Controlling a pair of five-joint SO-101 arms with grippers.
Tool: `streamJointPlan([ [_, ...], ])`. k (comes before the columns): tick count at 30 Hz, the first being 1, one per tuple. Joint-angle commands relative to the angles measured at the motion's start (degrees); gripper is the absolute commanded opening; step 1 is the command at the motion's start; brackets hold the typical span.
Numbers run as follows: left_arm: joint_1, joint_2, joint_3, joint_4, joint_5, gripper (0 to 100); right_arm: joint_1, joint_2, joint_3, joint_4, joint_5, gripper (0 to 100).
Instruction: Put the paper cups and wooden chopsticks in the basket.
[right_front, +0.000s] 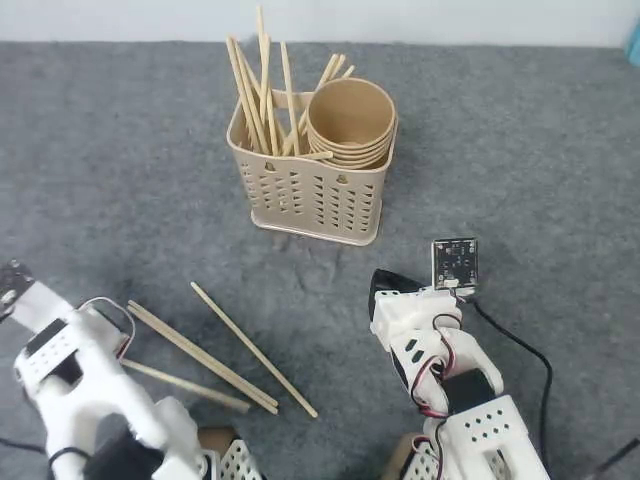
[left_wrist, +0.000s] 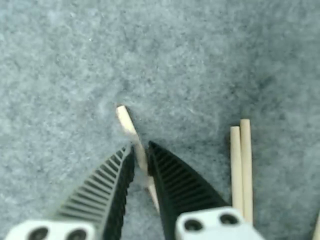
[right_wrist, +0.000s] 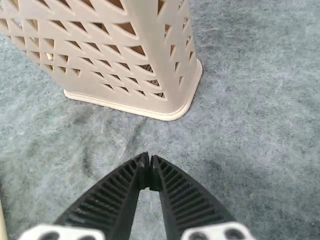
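Now your left gripper (left_wrist: 140, 148) has its jaws narrowed onto one wooden chopstick (left_wrist: 128, 122) down at the grey carpet (left_wrist: 200, 60), with two more chopsticks (left_wrist: 240, 160) lying side by side just beside it. From the high view, the loose chopsticks (right_front: 250, 347) lie at seven o'clock. The basket (right_front: 310, 195) sits at twelve, holding stacked paper cups (right_front: 350, 120) and standing chopsticks (right_front: 262, 90). Your right gripper (right_wrist: 150, 161) is pinched closed on nothing, near the basket's base.
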Motion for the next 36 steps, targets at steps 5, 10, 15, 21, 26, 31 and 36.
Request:
streamJointPlan([
  [5,0.4,-0.4,-12.9,5.9,0.8,1,0.9,-0.8,1.1,-0.8,-0.2,0.8],
  [10,0.3,-0.4,-25.9,17.1,0.8,1,0.9,-0.8,1.1,-0.8,-0.2,0.8],
  [15,0.4,-0.4,-34.3,20.2,2.6,1,1.0,-0.9,1.1,-0.8,-0.2,0.8],
  [21,2.8,-0.4,-47.3,22.9,2.5,1,1.0,-1.0,1.1,-0.8,-0.2,0.8],
  [26,4.7,-1.7,-58.4,23.0,2.5,1,1.0,-1.0,1.1,-0.8,-0.2,0.8],
  [31,9.8,-11.7,-61.8,22.7,2.4,1,1.0,-1.0,1.1,-0.8,-0.2,0.8],
  [36,21.5,-24.4,-61.9,19.2,2.8,1,1.0,-1.0,1.1,-0.8,-0.2,0.8],
])
